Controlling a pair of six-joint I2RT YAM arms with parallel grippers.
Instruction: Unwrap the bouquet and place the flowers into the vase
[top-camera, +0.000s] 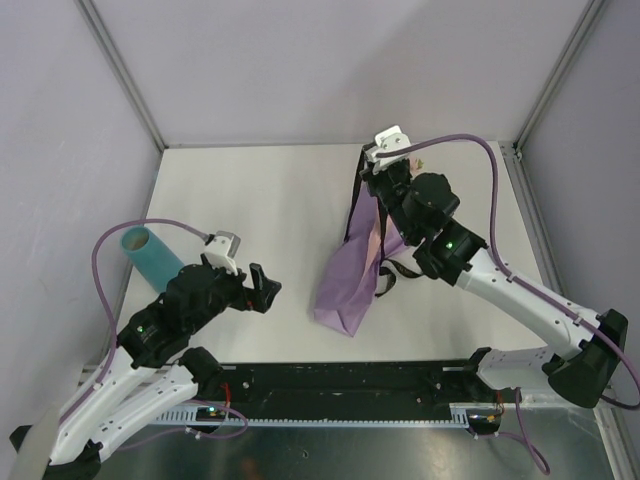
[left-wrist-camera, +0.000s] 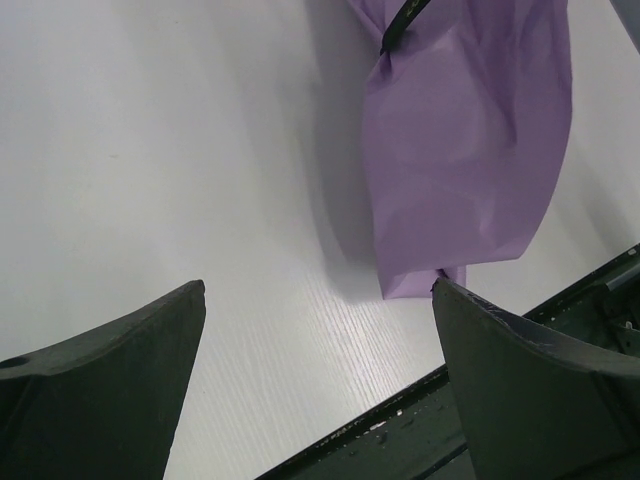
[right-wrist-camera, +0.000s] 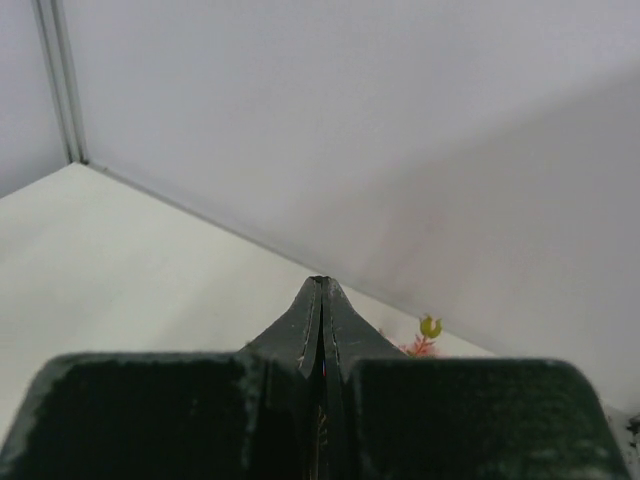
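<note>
Left gripper (top-camera: 264, 288) is held released nearest; right gripper (right-wrist-camera: 322, 284) is clenched at the bouquet's (top-camera: 345, 280) far end; ribbon (left-wrist-camera: 398, 22) should be drawn away steadily.

Left arm (top-camera: 150, 345) and right arm (top-camera: 520, 295): white link shells, black joint housings, red indicator light (top-camera: 450, 243), purple wrist cable (top-camera: 465, 137). Left pincer (top-camera: 266, 288), right pincer (right-wrist-camera: 322, 285): black tapered fingers (left-wrist-camera: 110, 390).

Vase (top-camera: 152, 258) at table (top-camera: 270, 190) left edge; bouquet (top-camera: 345, 285) right of centre.
</note>
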